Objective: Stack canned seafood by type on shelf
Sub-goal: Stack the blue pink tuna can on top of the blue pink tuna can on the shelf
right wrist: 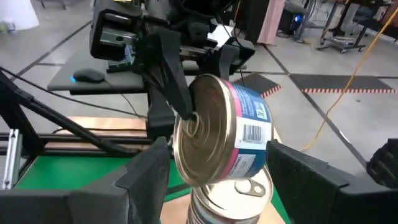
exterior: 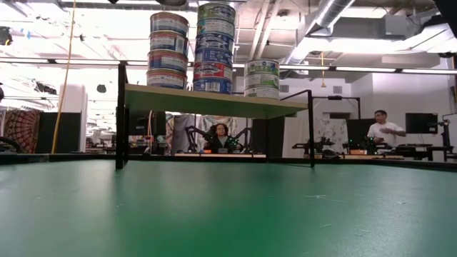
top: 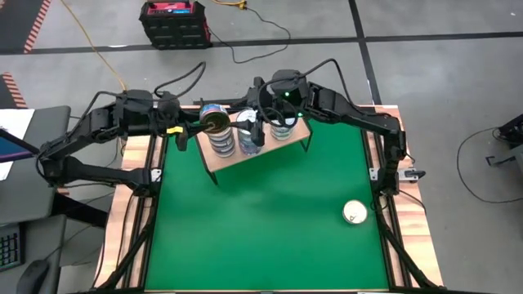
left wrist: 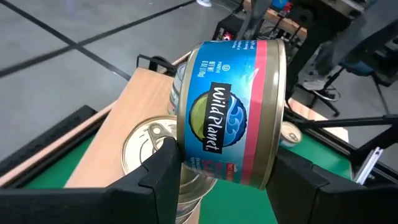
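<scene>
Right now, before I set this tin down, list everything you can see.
Wild Planet tin: one, blue label with pink band, tilted above the shelf.
Stacked tins: three stacks, blue and teal labels, on the shelf.
Loose tin: one, cream top, right side of the table.
Shelf: one, light wood, black legs.
Table: one, green.
Case: one, red and black, floor beyond the table.
People: two, room behind.
Left gripper: shut on the Wild Planet tin.
Right gripper: open, beside that tin.
</scene>
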`<state>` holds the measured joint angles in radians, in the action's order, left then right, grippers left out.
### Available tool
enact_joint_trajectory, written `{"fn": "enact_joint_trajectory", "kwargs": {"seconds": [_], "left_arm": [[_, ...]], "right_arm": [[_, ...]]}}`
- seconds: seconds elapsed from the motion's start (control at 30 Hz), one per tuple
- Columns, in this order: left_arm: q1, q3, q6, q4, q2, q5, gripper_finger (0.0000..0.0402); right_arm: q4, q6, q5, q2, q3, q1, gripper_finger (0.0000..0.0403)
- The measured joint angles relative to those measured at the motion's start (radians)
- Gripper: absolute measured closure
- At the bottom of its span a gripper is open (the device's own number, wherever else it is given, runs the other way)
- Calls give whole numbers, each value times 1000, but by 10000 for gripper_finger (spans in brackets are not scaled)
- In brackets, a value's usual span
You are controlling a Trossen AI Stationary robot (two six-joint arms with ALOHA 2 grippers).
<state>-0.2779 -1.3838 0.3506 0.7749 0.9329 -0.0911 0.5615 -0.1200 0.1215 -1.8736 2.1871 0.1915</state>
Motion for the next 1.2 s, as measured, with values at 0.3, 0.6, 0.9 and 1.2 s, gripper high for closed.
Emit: {"fn": "enact_joint_trajectory", "kwargs": {"seconds": [0.3,0.6,0.9,1.2], "left_arm": [[-171,0,13,35,4,216,217],[-356,0,29,27,28,453,218],[-387,14,4,49,52,602,218],[-416,13,-39,101,92,653,218]], "right_arm": [[32,2,7,-1,27,1,111],[62,73,10,-1,27,22,111],[92,129,12,-1,27,25,111],[94,131,12,-13,26,11,111]]}}
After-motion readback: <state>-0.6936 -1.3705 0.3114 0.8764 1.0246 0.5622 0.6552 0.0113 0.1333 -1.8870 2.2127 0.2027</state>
